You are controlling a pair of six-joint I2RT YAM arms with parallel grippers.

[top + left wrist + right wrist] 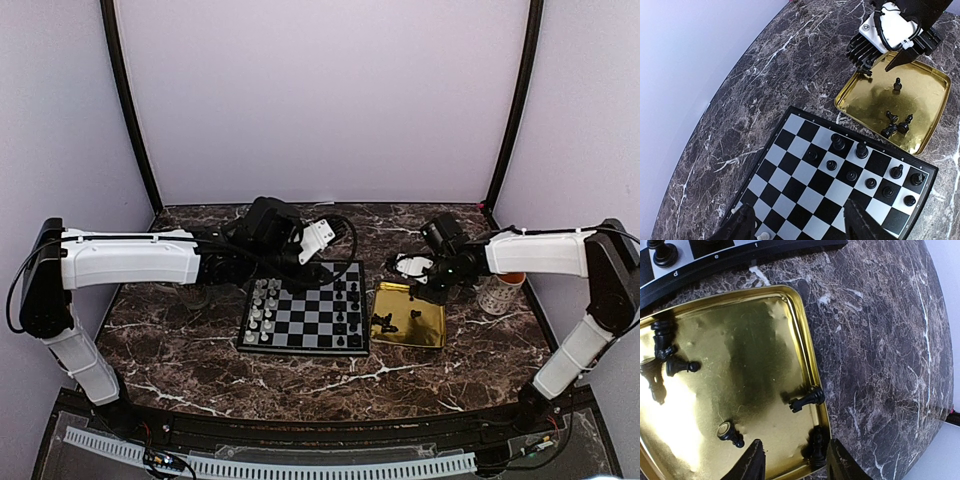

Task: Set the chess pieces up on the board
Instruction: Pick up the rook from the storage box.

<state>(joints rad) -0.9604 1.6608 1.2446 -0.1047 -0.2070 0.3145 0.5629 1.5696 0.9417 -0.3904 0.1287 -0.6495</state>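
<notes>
1. Chessboard (300, 350) lies flat on the marble table (180, 340), centre, nearest the arm bases.
2. Pale pieces (263, 308) fill two columns on its left side. That side looks done, though they are too small to check the order.
3. Black pieces (861, 149) stand on its right side, about ten in two columns with gaps, so that side is only part filled.
4. Gold tray (740, 330) sits just beside the board's right edge. About five black strays (807, 399) are left in it, most lying on their sides.
5. Right gripper (795, 460) is low over the tray's far edge with its fingers apart. One black piece at the rim (817, 442) sits between them, close to one finger and not clamped as far as I can see.
6. Left gripper (800, 227) hangs above the board's far edge, fingers apart, nothing in them.
7. Judgement: well past halfway. What remains is moving the tray's few black strays into the open squares on the right. The likely next pick is the one in the right gripper's gap.
</notes>
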